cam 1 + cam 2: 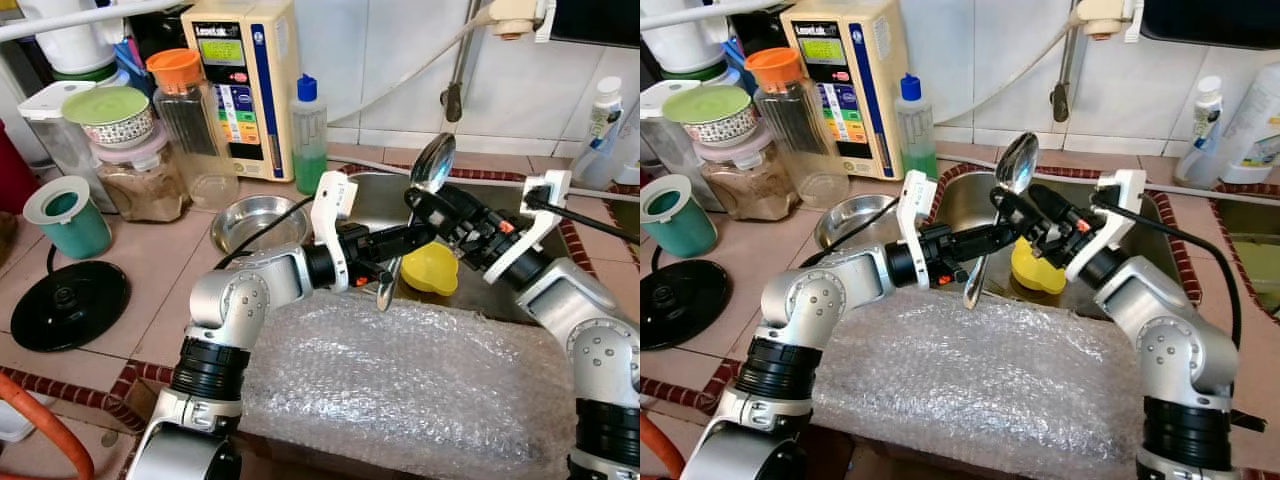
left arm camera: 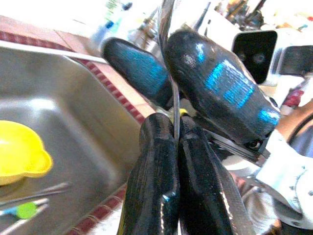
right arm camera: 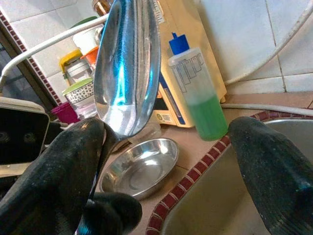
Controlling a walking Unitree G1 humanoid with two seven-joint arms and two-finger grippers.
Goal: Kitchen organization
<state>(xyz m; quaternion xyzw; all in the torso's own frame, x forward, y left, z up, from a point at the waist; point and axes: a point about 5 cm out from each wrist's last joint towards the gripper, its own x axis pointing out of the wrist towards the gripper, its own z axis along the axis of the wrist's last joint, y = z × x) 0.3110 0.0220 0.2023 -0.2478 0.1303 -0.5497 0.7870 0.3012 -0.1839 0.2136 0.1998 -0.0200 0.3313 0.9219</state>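
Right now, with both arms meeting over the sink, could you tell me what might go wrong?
1. The left gripper pinches the spoon by its thin handle edge alone; the right gripper is open, so a slip could drop it into the sink.
2. The two grippers' fingers crowd together around the spoon and could knock each other.
3. A falling spoon might hit the yellow bowl below.

Two silver metal arms with ribbed black joint rings fill the lower frame, each ending in a white plastic wrist bracket. The left gripper [image 1: 400, 240] and right gripper [image 1: 425, 203] carry long black fingers [image 2: 156, 186] with a rough, matte surface. Black cables run along both forearms, with small red-orange marks near the wrists.
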